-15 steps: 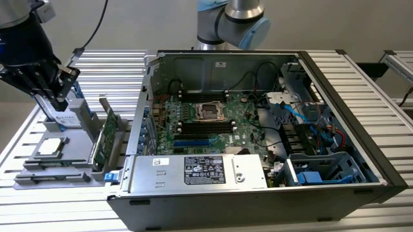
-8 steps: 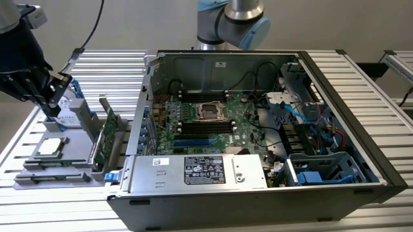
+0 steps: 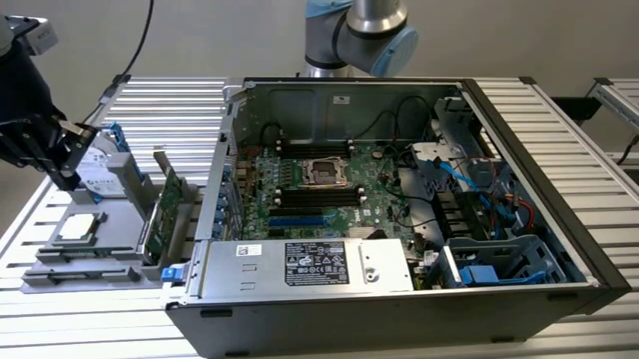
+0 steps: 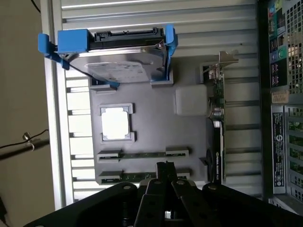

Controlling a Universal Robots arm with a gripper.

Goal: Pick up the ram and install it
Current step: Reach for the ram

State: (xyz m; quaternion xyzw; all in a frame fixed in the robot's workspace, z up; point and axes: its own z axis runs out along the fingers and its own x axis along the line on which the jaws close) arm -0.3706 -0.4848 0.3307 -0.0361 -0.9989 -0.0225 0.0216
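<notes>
1. Exterior view: the tool point(image 3: 68, 178) hangs clenched and empty over the gray holder point(image 3: 115, 224) on the tabletop point(image 3: 90, 329), to the exterior view's left of the open computer case point(image 3: 349, 333). The ram point(image 3: 88, 259) lies in the holder's near slots, below the tool and apart from it.
2. Wrist view: the ram point(image 4: 142, 154) sits on edge between two brackets, with a second stick point(image 4: 135, 177) beside it. The shut tips hover over the gap between them. It is probably light, stiff and fragile, so best pinched across its thin faces near mid-length.
</notes>
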